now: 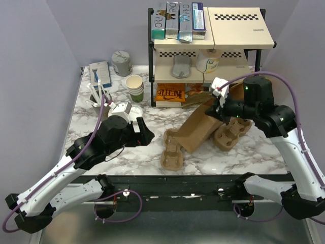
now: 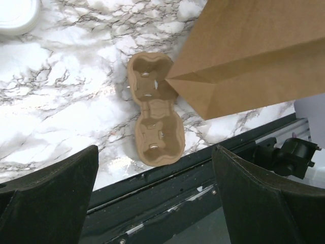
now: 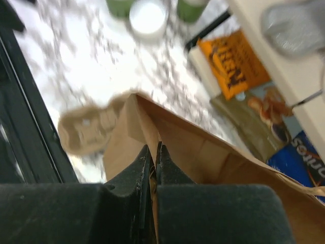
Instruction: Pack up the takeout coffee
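A white round lid point(image 1: 136, 112) lies on the table behind my left wrist, with no cup under it. The lid also shows in the right wrist view point(image 3: 148, 18) and at the top left corner of the left wrist view point(image 2: 15, 15). My left gripper point(image 1: 145, 136) is open and empty, hovering over the marble near a cardboard cup carrier point(image 2: 152, 117); its fingers point(image 2: 51, 198) stand wide apart. My right gripper point(image 1: 219, 108) is shut on the upper edge of a brown paper bag point(image 1: 200, 127), seen clamped between the jaws in the right wrist view point(image 3: 154, 152).
A second cup carrier point(image 1: 232, 133) lies right of the bag. A stack of lidless cups point(image 1: 135, 87) and a grey cup of white sticks point(image 1: 99, 96) stand at the back left. A shelf unit point(image 1: 208, 51) holds boxes and snacks. The table's front edge point(image 2: 203, 168) is close.
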You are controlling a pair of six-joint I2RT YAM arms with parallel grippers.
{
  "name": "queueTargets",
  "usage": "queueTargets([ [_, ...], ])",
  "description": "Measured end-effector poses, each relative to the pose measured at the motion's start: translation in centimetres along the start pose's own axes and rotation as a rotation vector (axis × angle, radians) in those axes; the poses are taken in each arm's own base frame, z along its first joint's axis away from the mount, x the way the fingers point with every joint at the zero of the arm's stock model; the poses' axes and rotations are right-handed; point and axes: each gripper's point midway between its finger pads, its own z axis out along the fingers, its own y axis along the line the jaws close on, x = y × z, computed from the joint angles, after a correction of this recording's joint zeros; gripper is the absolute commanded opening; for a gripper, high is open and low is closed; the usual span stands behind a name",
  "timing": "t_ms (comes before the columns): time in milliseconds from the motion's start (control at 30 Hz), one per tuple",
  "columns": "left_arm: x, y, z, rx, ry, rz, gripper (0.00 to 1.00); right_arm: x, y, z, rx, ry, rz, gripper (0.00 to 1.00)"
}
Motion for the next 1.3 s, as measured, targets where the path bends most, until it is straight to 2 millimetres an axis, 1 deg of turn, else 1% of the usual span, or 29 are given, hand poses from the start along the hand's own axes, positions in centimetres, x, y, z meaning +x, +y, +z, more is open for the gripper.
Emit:
queueTargets([
  [33,0.1,0.1,0.0,-0.006,0.003,0.001,0.99,1.0,0.3,0.1,-0.020,0.033,-0.032,0.17],
  [67,0.1,0.2,0.0,-0.008,0.003,0.002,0.99,1.6,0.6,0.0,-0.042,0.054,-0.063,0.24],
  [167,0.1,0.2,0.0,-0.011,0.002,0.002,0.99,1.8,1.9,-0.6,-0.113,0.042,-0.166,0.27],
  [200,0.1,0.2,0.1,-0.012,0.003,0.003,0.99,1.7,2.4,-0.9,-0.133,0.027,-0.198,0.34],
  [233,0.1,0.3,0.2,-0.015,0.005,0.004,0.99,1.7,2.9,-1.1,-0.150,0.012,-0.223,0.39],
  [267,0.1,0.3,0.3,-0.019,0.008,0.005,0.99,1.9,3.6,-1.4,-0.172,-0.003,-0.251,0.46],
  [333,0.0,0.3,0.7,-0.036,0.007,0.006,0.99,2.3,4.8,-1.6,-0.210,-0.014,-0.273,0.53],
  [367,-0.2,0.4,0.8,-0.047,0.006,0.008,0.99,2.4,5.3,-1.6,-0.232,-0.020,-0.288,0.63],
  [433,-0.8,0.0,1.1,-0.057,0.001,0.009,0.99,2.5,6.1,-1.6,-0.263,-0.026,-0.305,0.71],
  [467,-1.1,-0.2,1.2,-0.059,-0.003,0.009,0.99,2.5,6.3,-1.5,-0.271,-0.026,-0.311,0.78],
  [600,-2.2,-1.3,1.4,-0.046,-0.020,0.005,0.99,2.3,6.7,-1.4,-0.289,-0.028,-0.325,0.87],
  [667,-2.7,-1.8,1.4,-0.037,-0.029,0.002,0.99,1.7,6.6,-1.8,-0.278,-0.045,-0.333,0.91],
  [733,-3.1,-2.2,1.5,-0.032,-0.034,0.000,0.99,0.6,6.6,-2.5,-0.260,-0.076,-0.333,1.00],
  [833,-3.9,-3.0,1.9,-0.026,-0.041,-0.002,0.99,-2.0,6.8,-4.0,-0.233,-0.175,-0.353,1.00],
  [933,-4.3,-3.5,2.5,-0.022,-0.044,-0.003,0.99,-4.8,7.4,-6.4,-0.191,-0.304,-0.373,1.00],
  [1033,-4.3,-3.7,3.1,-0.023,-0.041,-0.002,0.99,-6.7,7.6,-8.6,-0.115,-0.419,-0.334,1.00],
  [1100,-4.2,-3.9,3.6,-0.024,-0.037,-0.001,0.99,-7.8,6.5,-10.3,0.001,-0.480,-0.238,1.00],
  [1133,-4.2,-4.1,3.9,-0.018,-0.034,0.000,0.99,-8.5,5.4,-11.2,0.079,-0.510,-0.138,1.00],
  [1200,-3.9,-5.0,4.7,0.017,-0.012,0.016,0.99,-9.1,2.4,-12.7,0.257,-0.537,0.088,1.00],
  [1233,-3.9,-5.5,5.0,0.040,-0.006,0.024,0.99,-8.9,0.9,-13.3,0.343,-0.544,0.204,1.00],
  [1300,-3.8,-6.7,5.7,0.094,0.005,0.039,0.99,-7.5,-2.0,-13.9,0.514,-0.533,0.412,1.00],
])
